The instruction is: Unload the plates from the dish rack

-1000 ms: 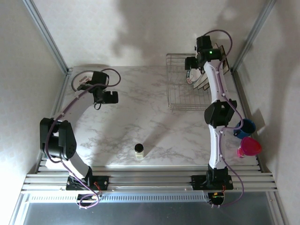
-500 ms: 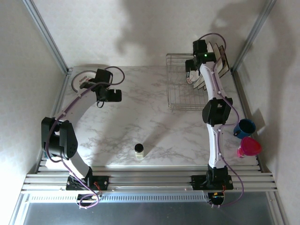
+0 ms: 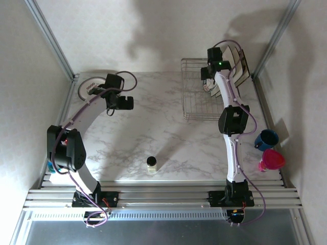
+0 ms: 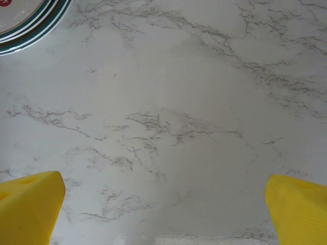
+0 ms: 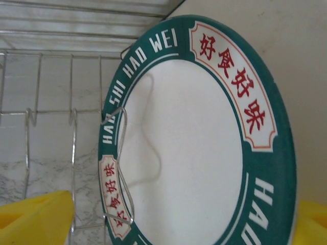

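Right wrist: right gripper [image 5: 173,224] spread wide astride a plate [image 5: 194,143] standing in the rack [image 5: 51,112]; left gripper [image 4: 163,209] wide, empty, unloaded stack [image 4: 25,20] ahead of its fingers.

Wire dish rack [image 3: 196,102] is set at far R of the table [image 3: 153,127]. At its R end square plates [image 3: 239,64] are stood on edge, w/ a round plate [image 3: 208,88] beside them. R gripper [image 3: 205,75] is held over the rack, just by the round plate. L gripper [image 3: 124,103] is held above bare table, near a plate stack [image 3: 87,88] in the far-L corner. A blue cup [image 3: 265,139] & pink cup [image 3: 271,161] are placed at R edge, a small jar [image 3: 152,162] front-centre.
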